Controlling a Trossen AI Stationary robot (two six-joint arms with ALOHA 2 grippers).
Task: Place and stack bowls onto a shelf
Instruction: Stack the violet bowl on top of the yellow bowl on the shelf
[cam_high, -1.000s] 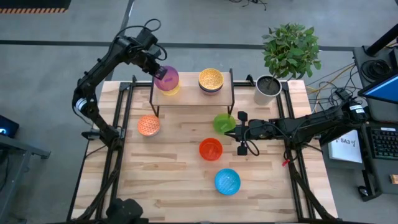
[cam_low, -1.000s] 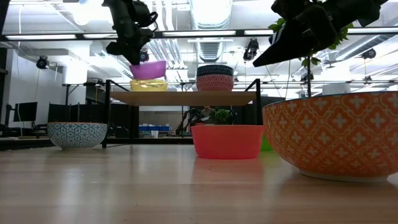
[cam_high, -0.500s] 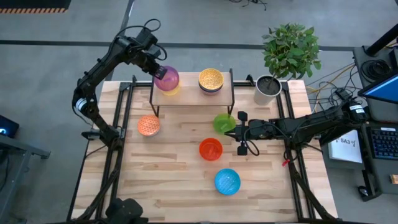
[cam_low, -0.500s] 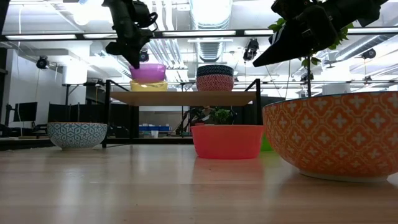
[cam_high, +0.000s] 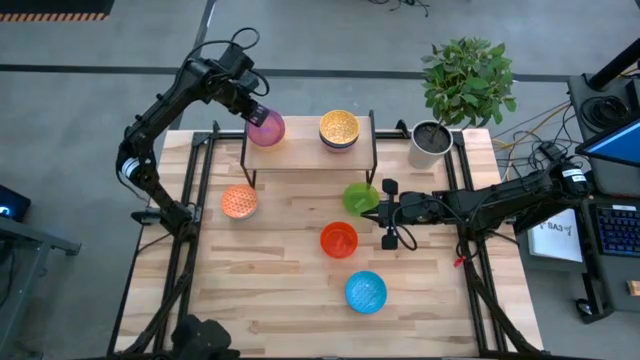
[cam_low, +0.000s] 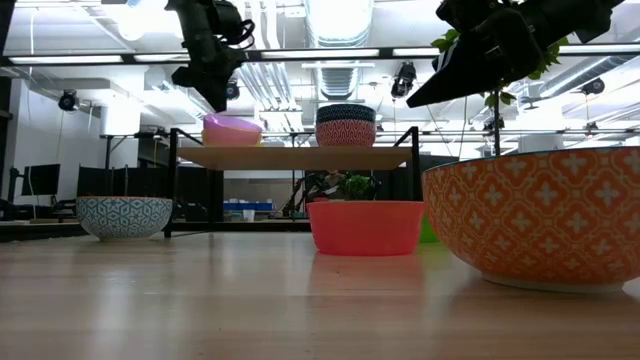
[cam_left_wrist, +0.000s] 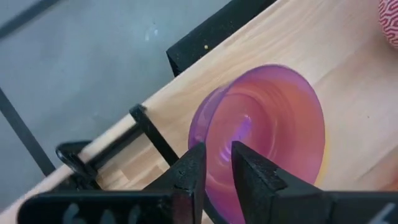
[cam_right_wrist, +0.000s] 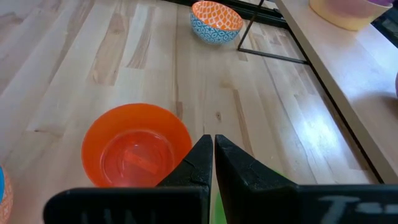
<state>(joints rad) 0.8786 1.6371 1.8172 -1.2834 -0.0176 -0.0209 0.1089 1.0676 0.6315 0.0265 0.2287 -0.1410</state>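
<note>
The purple bowl (cam_high: 265, 128) sits on the left end of the shelf (cam_high: 305, 152), nested in the yellow bowl, of which only a thin edge (cam_left_wrist: 321, 167) shows. My left gripper (cam_high: 253, 111) is letting go of the purple bowl from above. The green bowl (cam_high: 359, 197) stands in front of the shelf's right legs. My right gripper (cam_high: 378, 207) reaches in from the table's right and is shut at that bowl's right rim. In the low view the purple bowl (cam_low: 232, 130) sits low on the shelf (cam_low: 300, 157). My left gripper is opening at the purple bowl's rim (cam_left_wrist: 213, 140) on its far-left side, one finger (cam_left_wrist: 194, 171) outside and one finger (cam_left_wrist: 247, 171) inside. It comes slanting down from the far left. The bowl sits upright inside the yellow bowl on the shelf. My right gripper has its shut fingers (cam_right_wrist: 202, 158) on the green bowl's right rim (cam_right_wrist: 214, 208), level from the table's right. Only a green sliver shows between them. The bowl is not lifted.
A speckled yellow bowl (cam_high: 339, 128) tops a stack on the shelf's right half. On the table are an orange-lined patterned bowl (cam_high: 239, 202), a red bowl (cam_high: 338, 240) and a blue-lined bowl (cam_high: 366, 292). A potted plant (cam_high: 431, 143) stands at the far right corner.
My left gripper has opened a little and let down the purple bowl, which was tilted above the yellow bowl. It now sits level inside it and hides most of the yellow. The gripper is letting go.
</note>
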